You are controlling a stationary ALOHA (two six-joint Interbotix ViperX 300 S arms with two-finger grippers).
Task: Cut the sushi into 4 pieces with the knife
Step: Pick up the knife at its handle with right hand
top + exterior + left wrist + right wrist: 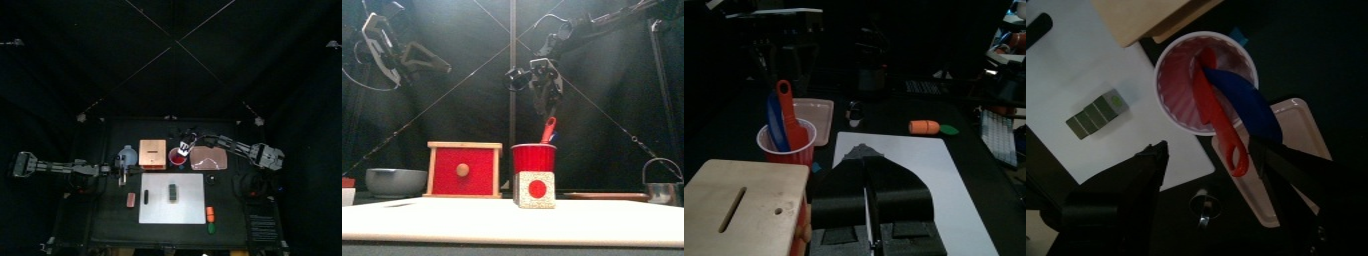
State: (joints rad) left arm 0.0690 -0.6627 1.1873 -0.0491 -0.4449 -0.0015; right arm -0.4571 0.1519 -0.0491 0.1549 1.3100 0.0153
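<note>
Wooden box (464, 170), grey bowl (396, 181), pink tray (211, 158)

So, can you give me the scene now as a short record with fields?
right gripper: open, above the red cup
red cup: holds a red knife and a blue knife
sushi roll: in one piece, on the white board
left gripper: shut, empty, beside the wooden box
cutting: not started
</note>
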